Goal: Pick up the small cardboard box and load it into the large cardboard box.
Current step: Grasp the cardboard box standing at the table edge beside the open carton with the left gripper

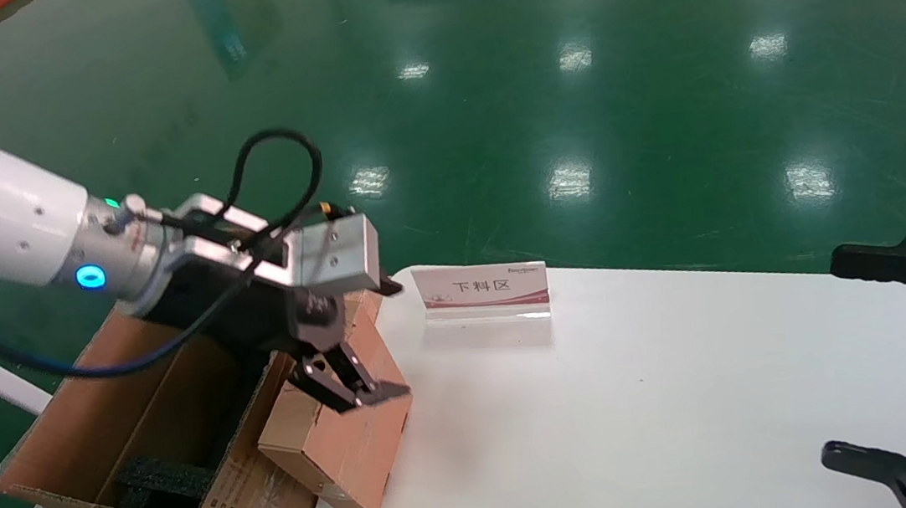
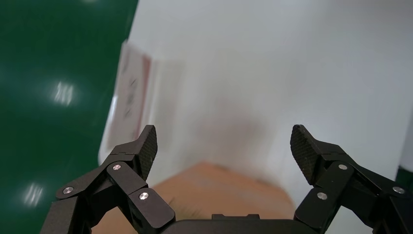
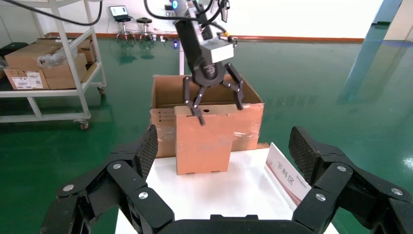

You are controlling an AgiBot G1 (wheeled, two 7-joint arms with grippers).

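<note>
The small cardboard box (image 1: 347,450) stands upright at the white table's left edge, against the large cardboard box (image 1: 124,406). The large box is open, with black foam (image 1: 165,478) inside. My left gripper (image 1: 371,397) is open just above the small box's top, near its far end, gripping nothing. In the left wrist view the gripper (image 2: 225,141) is spread wide with the box top (image 2: 214,190) blurred below it. The right wrist view shows the small box (image 3: 202,141), the large box (image 3: 248,117) behind it and the left gripper (image 3: 220,112) over them. My right gripper (image 3: 225,146) is open and empty at the table's right (image 1: 838,356).
A red-and-white sign (image 1: 482,289) stands on the white table (image 1: 645,402) behind the small box; it also shows in the right wrist view (image 3: 287,173). Green floor surrounds the table. A metal cart (image 3: 48,58) with cartons stands far off.
</note>
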